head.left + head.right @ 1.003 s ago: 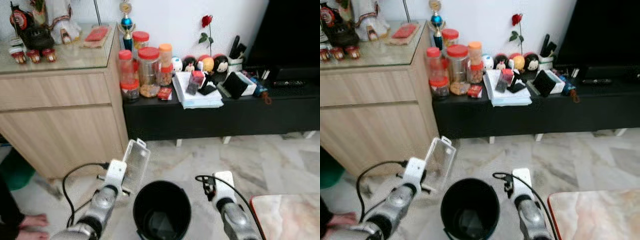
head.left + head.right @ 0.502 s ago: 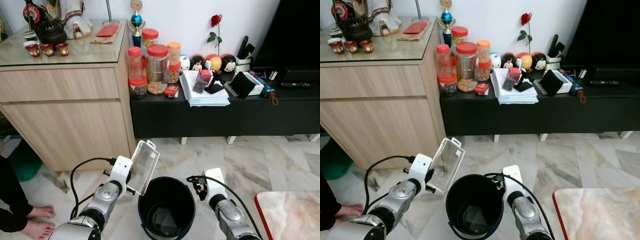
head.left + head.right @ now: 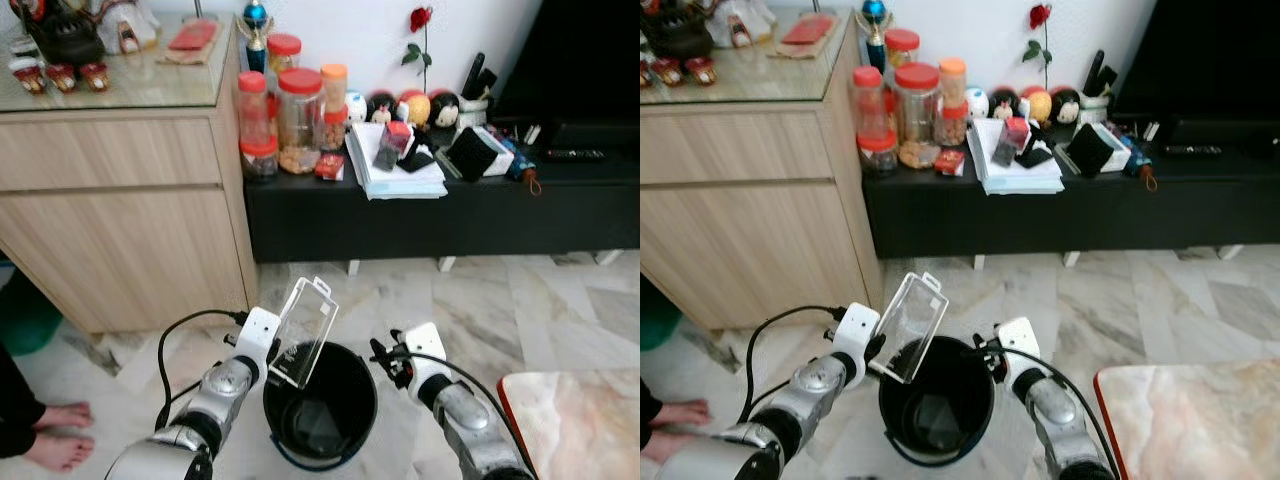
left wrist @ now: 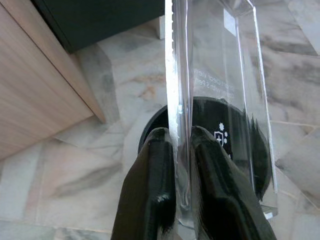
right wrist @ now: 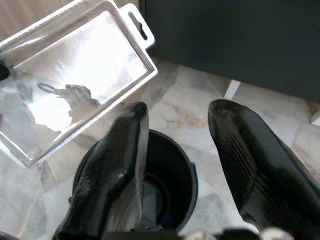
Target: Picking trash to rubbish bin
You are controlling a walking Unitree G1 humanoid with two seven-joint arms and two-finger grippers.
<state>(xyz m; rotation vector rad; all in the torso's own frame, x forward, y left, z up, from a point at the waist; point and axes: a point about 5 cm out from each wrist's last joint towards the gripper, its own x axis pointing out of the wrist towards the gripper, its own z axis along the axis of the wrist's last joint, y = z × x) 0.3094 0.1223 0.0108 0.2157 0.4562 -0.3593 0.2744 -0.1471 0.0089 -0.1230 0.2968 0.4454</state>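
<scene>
Clear plastic package [image 3: 302,333] pinched by left end effector [image 4: 181,165], tilted over rim of black bin [image 3: 350,415] on marble floor [image 3: 560,310]. Right end effector [image 5: 177,150] spread apart, ungripping, just beside bin.

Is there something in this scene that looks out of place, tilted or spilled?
Nothing is spilled. The only item askew is the clear plastic package, pinched in the left gripper and tilted over the rim of the black bin, as expected for trash. The right gripper is open beside the bin.
</scene>
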